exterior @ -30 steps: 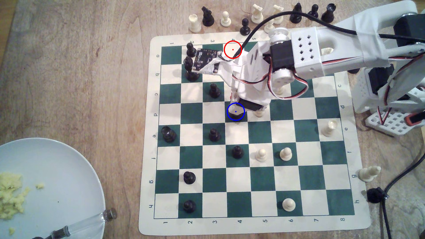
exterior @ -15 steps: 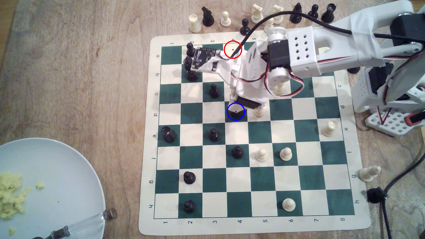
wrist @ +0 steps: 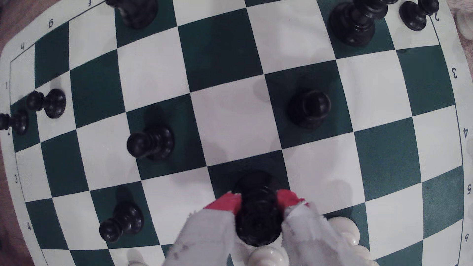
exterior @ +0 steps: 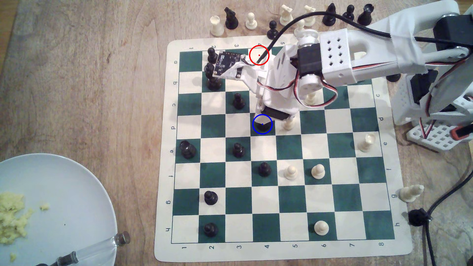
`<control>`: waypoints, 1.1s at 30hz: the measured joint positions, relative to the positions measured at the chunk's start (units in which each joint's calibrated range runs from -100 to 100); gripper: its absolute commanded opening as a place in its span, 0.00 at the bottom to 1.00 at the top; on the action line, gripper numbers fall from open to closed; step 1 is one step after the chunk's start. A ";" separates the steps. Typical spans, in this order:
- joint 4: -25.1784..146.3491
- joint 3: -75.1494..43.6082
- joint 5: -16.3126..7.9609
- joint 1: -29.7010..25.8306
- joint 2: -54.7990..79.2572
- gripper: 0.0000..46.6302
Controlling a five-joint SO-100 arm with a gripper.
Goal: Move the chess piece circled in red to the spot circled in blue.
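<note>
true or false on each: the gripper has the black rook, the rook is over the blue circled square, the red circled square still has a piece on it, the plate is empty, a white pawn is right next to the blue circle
1. The gripper is closed on the black rook. True.
2. The rook is at the blue circled square. True.
3. A piece stands on the red circled square. False: it holds no piece; only a black cable crosses above it.
4. The plate is empty. False: yellow crumbs lie on it.
5. A white pawn stands beside the blue circle. True, on the exterior view's right.
</note>
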 measured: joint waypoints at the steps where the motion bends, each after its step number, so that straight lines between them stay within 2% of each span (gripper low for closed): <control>1: -0.16 0.00 0.05 0.00 0.00 0.05; 7: -0.32 0.00 0.05 0.07 0.00 0.27; 15: -0.24 0.90 0.05 0.59 -0.25 0.40; 22: 1.91 0.90 -0.20 1.62 -6.45 0.44; 28: 1.75 0.90 -0.34 1.62 -11.31 0.42; 33: -0.32 0.90 -0.83 1.62 -12.99 0.32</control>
